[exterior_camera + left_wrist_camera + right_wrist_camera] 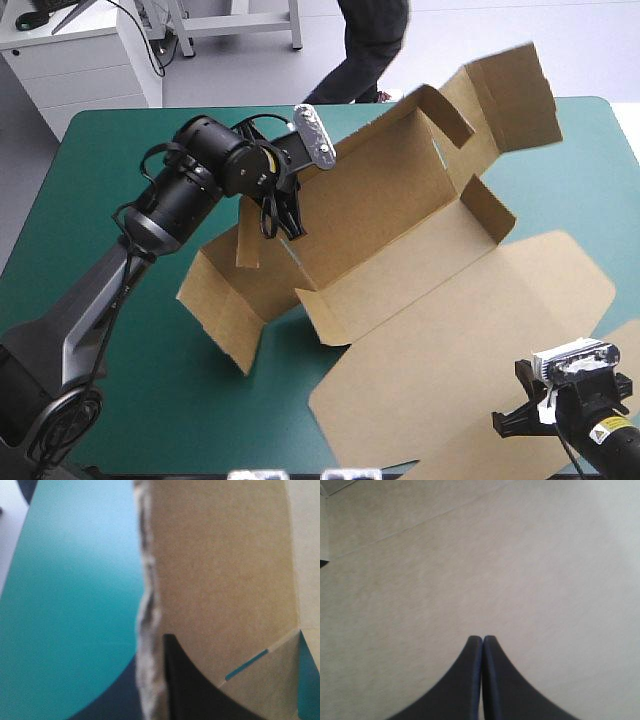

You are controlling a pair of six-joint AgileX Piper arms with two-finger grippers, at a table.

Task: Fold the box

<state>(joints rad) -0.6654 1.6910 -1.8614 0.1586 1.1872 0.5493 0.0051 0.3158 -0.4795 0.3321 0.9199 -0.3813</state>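
The brown box (400,200) lies in the middle of the table, partly set up, with its long back wall raised and its end flaps (510,95) standing high at the far right. Its lid (480,340) lies flat toward the front right. My left gripper (278,225) is shut on the box at a narrow upright flap (247,240) on the left end. In the left wrist view one black finger (185,690) shows against the board (220,580); the other shows to the left of the board's edge. My right gripper (482,639) is shut and empty, low over the lid (470,555) near the front right corner (515,420).
The teal-green cover (130,400) shows bare along the left side and the front left. A loose side panel of the box (225,310) slopes down to the cover at the left. The lid reaches almost to the table's front and right edges.
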